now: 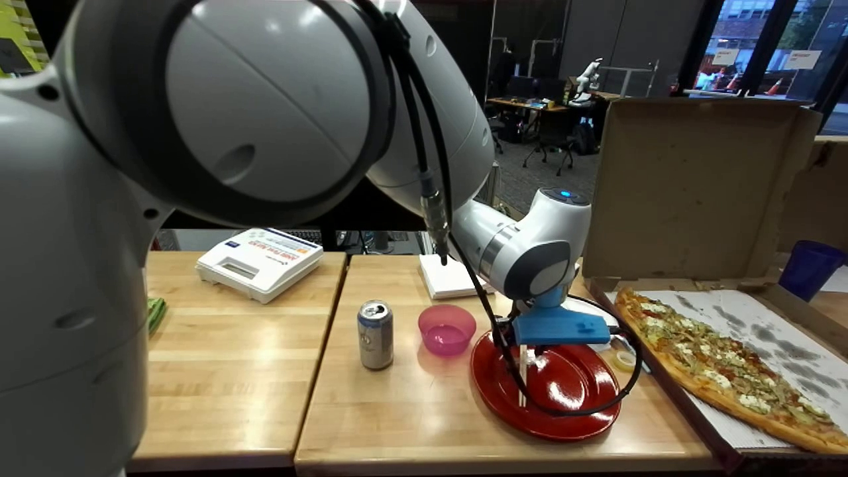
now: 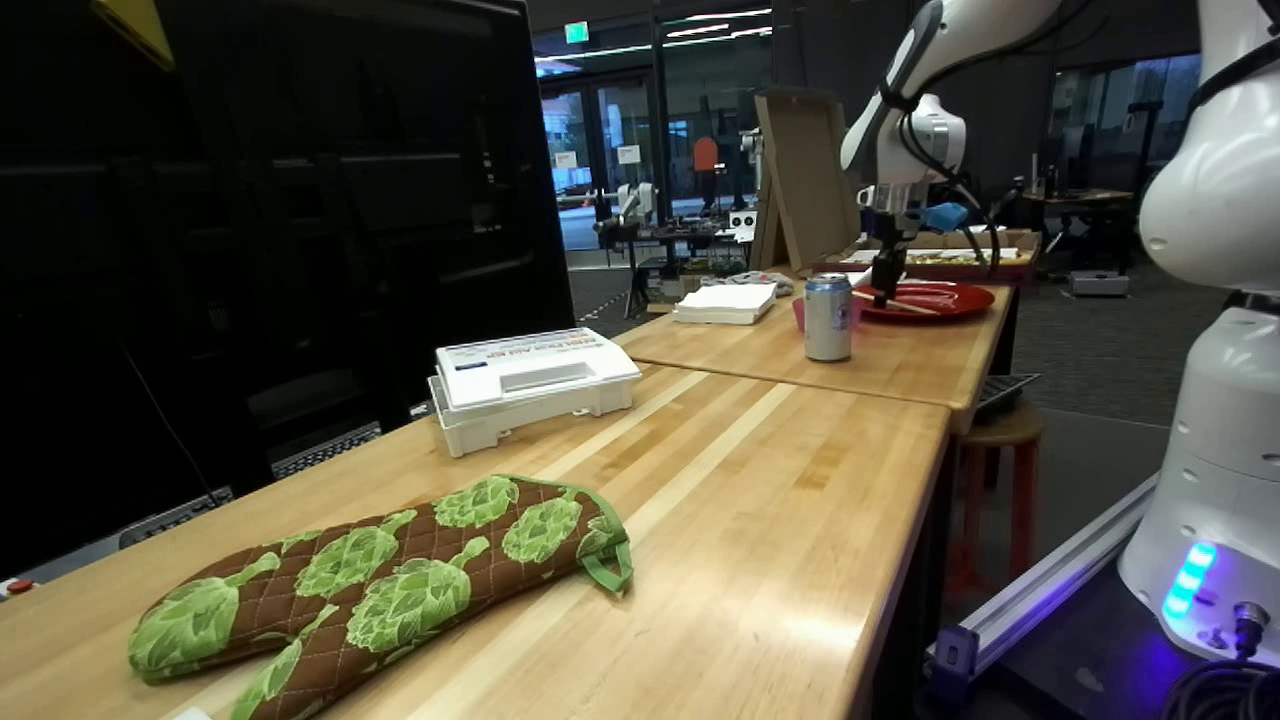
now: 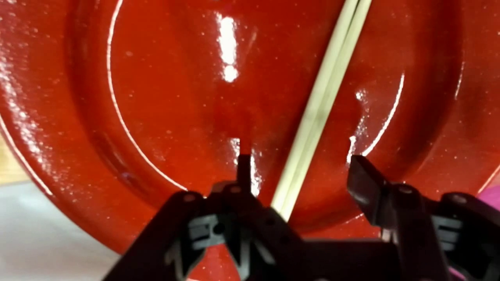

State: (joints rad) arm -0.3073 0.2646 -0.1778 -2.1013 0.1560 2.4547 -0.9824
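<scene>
A pair of wooden chopsticks [image 3: 320, 107] lies side by side across a glossy red plate [image 3: 175, 97], framed by your gripper [image 3: 300, 173], its jaws spread wide. In your wrist view the chopsticks pass between the two fingertips [image 3: 363, 179], apart from both but closer to the one at that view's left, and their lower end there disappears behind the gripper. Whether those fingertips meet the plate, you cannot tell. Just beside the plate sits a translucent pink bowl [image 1: 447, 331], with a silver-and-blue drink can [image 1: 375, 341] farther from the plate on that same side. Near the plate's opposite edge, a cardboard pizza box [image 1: 695, 192], lid raised, holds a topped pizza [image 1: 715, 358]. Well apart from the plate rest a white plastic carrying case [image 2: 535, 375] and, farther still, a quilted oven mitt [image 2: 410, 585] printed with green artichokes.
</scene>
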